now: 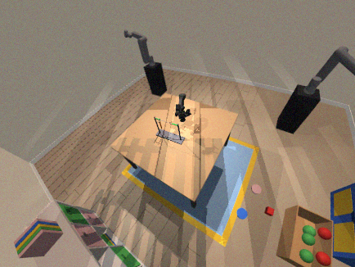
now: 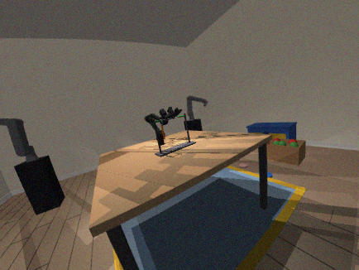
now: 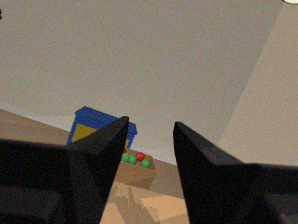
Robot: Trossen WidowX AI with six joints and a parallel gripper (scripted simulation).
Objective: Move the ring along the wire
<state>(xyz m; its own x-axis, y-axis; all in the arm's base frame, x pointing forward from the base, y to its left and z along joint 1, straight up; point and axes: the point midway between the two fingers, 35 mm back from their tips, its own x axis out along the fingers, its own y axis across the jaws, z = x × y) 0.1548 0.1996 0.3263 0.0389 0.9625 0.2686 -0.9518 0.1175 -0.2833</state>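
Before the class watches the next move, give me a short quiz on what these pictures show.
1. True or false: in the wrist view, the orange handle sits between the fingers of the black parallel-jaw gripper.
2. What colours are the balls in the brown cardboard box on the floor? A) red and green B) blue and yellow C) all white
3. Fill in: the wire stand's dark flat base plate rests on the ___.

Key
1. False: the gap between the fingers shows only the room behind.
2. A
3. light wooden table
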